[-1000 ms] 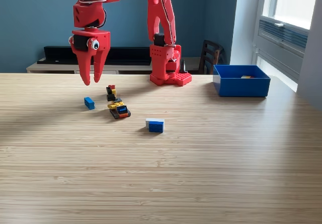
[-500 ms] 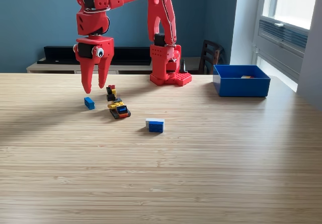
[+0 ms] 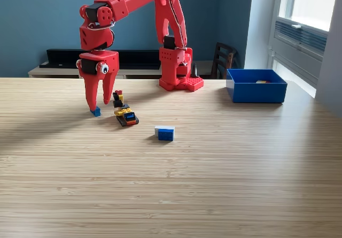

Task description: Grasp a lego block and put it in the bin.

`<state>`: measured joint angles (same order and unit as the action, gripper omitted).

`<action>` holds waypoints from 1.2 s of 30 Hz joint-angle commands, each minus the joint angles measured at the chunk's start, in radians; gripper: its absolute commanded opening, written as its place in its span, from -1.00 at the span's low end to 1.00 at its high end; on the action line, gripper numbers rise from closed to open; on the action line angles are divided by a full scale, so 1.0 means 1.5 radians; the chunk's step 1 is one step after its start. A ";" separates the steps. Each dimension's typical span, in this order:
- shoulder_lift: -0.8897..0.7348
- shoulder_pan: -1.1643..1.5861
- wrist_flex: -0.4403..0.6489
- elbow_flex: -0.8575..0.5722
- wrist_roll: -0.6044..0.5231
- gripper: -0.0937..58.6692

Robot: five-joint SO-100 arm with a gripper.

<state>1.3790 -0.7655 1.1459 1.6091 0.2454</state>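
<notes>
Only the exterior view serves us, so we read everything from it and take the bin [image 3: 256,92] as our landmark: a blue box with low walls, sitting on the wooden table [image 3: 214,184] toward the view's right, with something pale and yellowish just showing inside it. Far to the view's left of the bin, across most of the table, our gripper [image 3: 99,105] points straight down with its red fingers [image 3: 91,94] parted, and a small blue lego block [image 3: 96,111] peeks out at their tips, partly hidden by the nearer finger. We judge the jaws are spread like this to straddle the block before closing; they grasp nothing yet, and whether a tip already touches the block we cannot tell. Between that block and the bin, but much closer to the block, lies a mixed cluster of bricks [image 3: 123,112] in black, yellow, red and blue, and nearer the camera sits a blue-and-white block [image 3: 165,133], apart from the rest. The arm's red base [image 3: 179,72] stands at the table's far edge, between gripper and bin, which explains the long bend of the arm outward. We reckon the task is in its grasping stage, with the whole carry to the bin still ahead.
</notes>
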 commanded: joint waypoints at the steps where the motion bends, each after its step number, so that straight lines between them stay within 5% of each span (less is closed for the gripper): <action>1: 0.005 -0.004 -0.007 -0.002 0.001 -0.39; 22: 0.005 -0.058 -0.087 0.038 -0.008 -0.46; 30: 0.005 -0.076 -0.096 0.037 -0.018 -0.21; 36: 0.005 -0.092 -0.096 0.045 -0.015 -0.29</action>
<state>1.3683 -0.8897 1.0109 1.6843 0.2209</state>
